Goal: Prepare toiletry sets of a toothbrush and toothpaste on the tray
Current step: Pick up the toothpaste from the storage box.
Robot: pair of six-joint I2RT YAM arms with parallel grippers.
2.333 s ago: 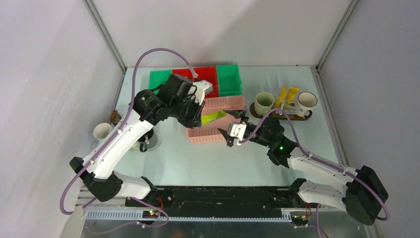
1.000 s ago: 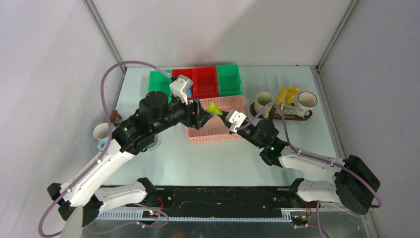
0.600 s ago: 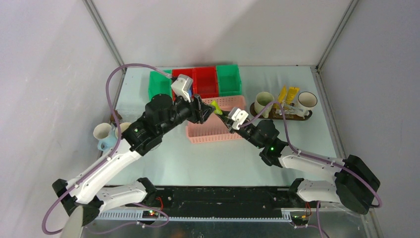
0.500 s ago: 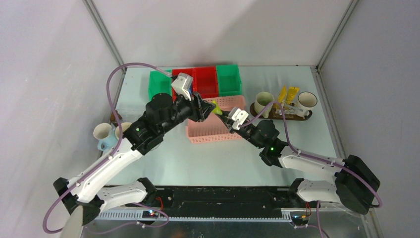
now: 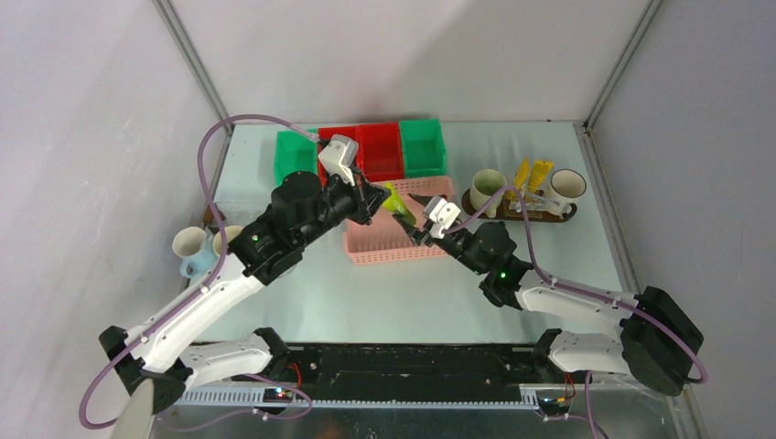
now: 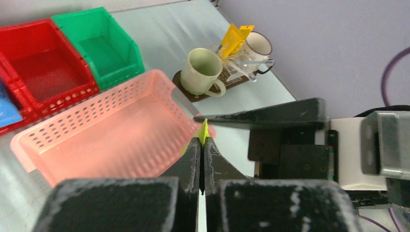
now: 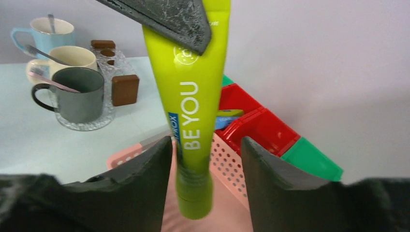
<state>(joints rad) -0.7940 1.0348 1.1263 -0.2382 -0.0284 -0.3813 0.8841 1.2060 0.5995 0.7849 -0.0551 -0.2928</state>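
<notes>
Lime-green and crimped flat at one end, the green tube (image 7: 193,111) is pinched by that crimp between the fully closed jaws of the left gripper (image 6: 202,145) and is held in the air over the far part of the pink basket (image 5: 392,257). Its long axis is lined up from one gripper to the other, so that the cap end is still between the fingers of the right gripper (image 7: 205,150). Those jaws are parted and set astride the lower body of the tube; one finger is seen close against it and the other clearly apart, so the tube is judged to be being let go by that arm. A handover above the basket is what the pose suggests. The tray (image 5: 526,217) is found just beside the basket on its right, already loaded with two mugs (image 5: 487,190) and yellow tubes (image 5: 531,174). It is reached more easily by the right arm, which is the nearer. The left jaws would need to be kept closed on the crimp as the right jaws are opened, or the tube could be dropped into the basket.
</notes>
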